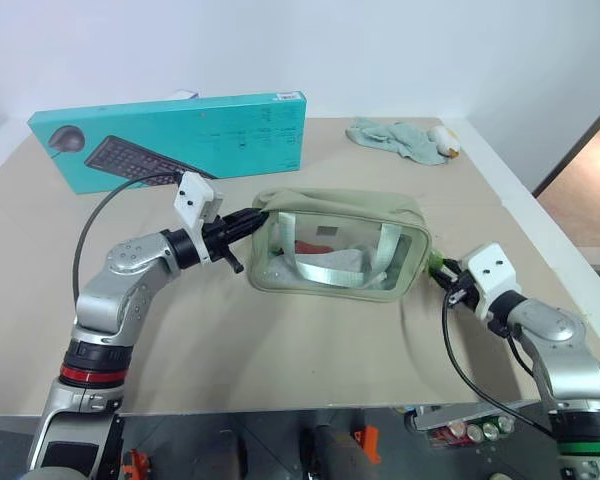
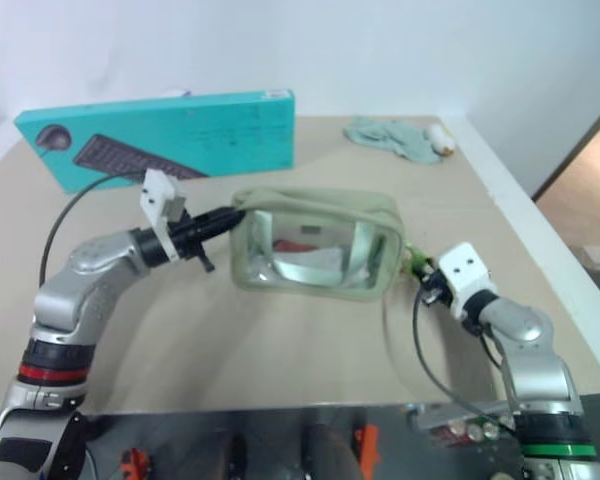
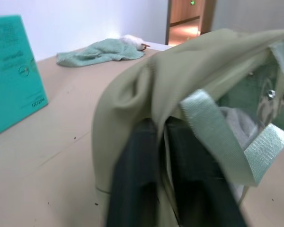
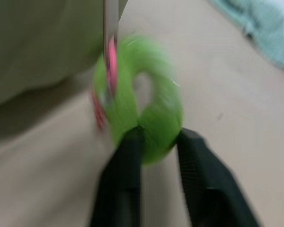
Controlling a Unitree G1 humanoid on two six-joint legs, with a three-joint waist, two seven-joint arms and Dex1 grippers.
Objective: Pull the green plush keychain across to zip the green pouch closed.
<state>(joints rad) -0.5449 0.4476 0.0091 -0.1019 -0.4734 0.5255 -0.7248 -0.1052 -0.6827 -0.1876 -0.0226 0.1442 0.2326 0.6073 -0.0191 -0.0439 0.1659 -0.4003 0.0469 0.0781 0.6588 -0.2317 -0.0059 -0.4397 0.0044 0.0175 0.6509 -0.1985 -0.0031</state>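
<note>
The green pouch [image 1: 340, 206] lies on its side mid-table, with its clear window and webbing strap facing me. My left gripper [image 1: 254, 221] is at its left end, level, shut on a fold of the pouch fabric [image 3: 132, 94]. The green plush keychain [image 1: 436, 263] hangs at the pouch's right end from the zip pull. My right gripper [image 1: 450, 284] is just right of it. In the right wrist view the fuzzy lime plush [image 4: 163, 118] has its lower edge between that gripper's fingers [image 4: 130, 156], which are closed on it.
A long teal keyboard box [image 1: 180, 140] stands at the back left. A pale teal cloth [image 1: 395, 138] with a white-and-orange end lies at the back right. The table's right edge [image 1: 540, 230] runs close beside my right arm.
</note>
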